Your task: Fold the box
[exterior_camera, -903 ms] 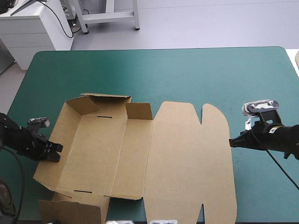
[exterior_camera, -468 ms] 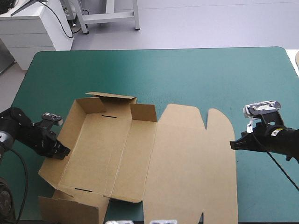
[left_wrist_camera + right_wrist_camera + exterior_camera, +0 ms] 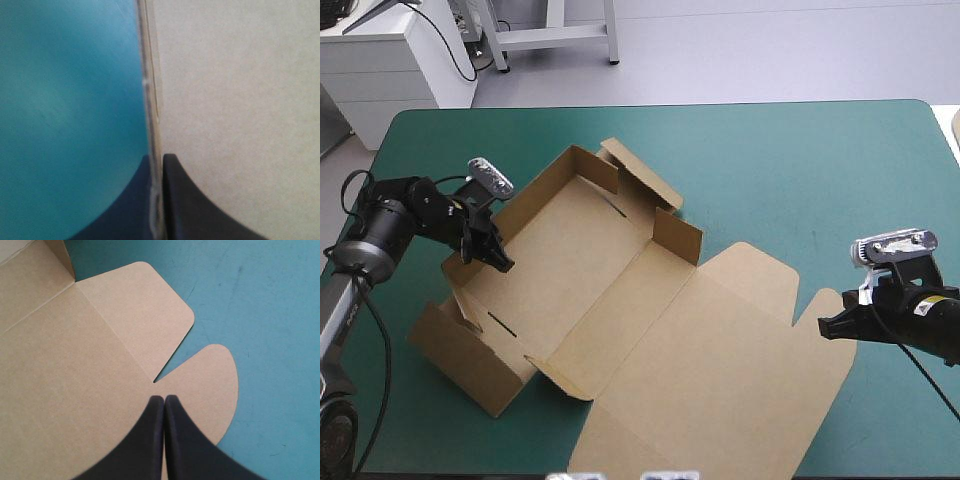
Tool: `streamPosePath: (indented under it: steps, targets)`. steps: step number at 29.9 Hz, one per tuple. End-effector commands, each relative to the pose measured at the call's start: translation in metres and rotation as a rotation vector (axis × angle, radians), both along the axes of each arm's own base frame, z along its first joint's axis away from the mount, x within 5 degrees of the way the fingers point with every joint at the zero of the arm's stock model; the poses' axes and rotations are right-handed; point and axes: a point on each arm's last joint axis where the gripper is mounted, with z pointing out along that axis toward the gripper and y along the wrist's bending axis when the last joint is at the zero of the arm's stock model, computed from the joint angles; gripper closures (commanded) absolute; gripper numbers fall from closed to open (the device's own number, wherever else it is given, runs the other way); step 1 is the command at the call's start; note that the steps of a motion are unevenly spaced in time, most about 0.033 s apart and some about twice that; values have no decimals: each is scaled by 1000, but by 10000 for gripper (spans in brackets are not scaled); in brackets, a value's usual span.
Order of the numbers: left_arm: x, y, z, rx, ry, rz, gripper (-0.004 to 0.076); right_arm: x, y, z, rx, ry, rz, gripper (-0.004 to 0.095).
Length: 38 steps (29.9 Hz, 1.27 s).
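Observation:
The brown box (image 3: 580,270) lies slantwise across the table, a tray with raised walls on the left and its lid (image 3: 720,370) flat toward the near right. My left gripper (image 3: 498,258) is shut on the tray's left end wall. In the left wrist view the board's edge (image 3: 150,100) runs between the black fingers (image 3: 156,159). My right gripper (image 3: 823,326) is shut at the lid's right edge. In the right wrist view its tips (image 3: 160,399) hover over a rounded lid flap (image 3: 210,375), beside the notch.
Bare teal-green cover (image 3: 770,160) stretches from the box to the far edge and the right side. The table's right edge runs close behind my right arm. The tray's near corner (image 3: 470,350) stands close to the table's left front.
My left gripper has carried the end wall toward the far side, turning the whole box clockwise. The lid has swung toward the near right. My right gripper has shifted slightly nearer.

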Motion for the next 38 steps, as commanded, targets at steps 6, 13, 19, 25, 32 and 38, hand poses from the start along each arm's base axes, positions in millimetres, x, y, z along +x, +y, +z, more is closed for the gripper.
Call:
streamPosePath:
  steps: [6, 13, 19, 25, 32, 38]
  targets:
    - [27, -57, 50, 167, -298, -206, 731, -17, 2, 15, 43, -61, -26, 927]
    - [33, -123, 54, 291, -476, -420, 731, -26, 3, 17, 63, -60, -41, 927]
    - [15, -175, 61, 319, -651, -593, 731, -29, 3, 18, 71, -66, -49, 927]
    - [-12, -216, 67, 356, -772, -735, 731, -28, 3, 19, 73, -76, -54, 927]
    - [-40, -248, 72, 357, -856, -824, 731, -27, 2, 20, 103, -76, -95, 927]
    - [-57, -263, 73, 305, -865, -838, 731, -21, -1, 27, 111, -176, -146, 927]
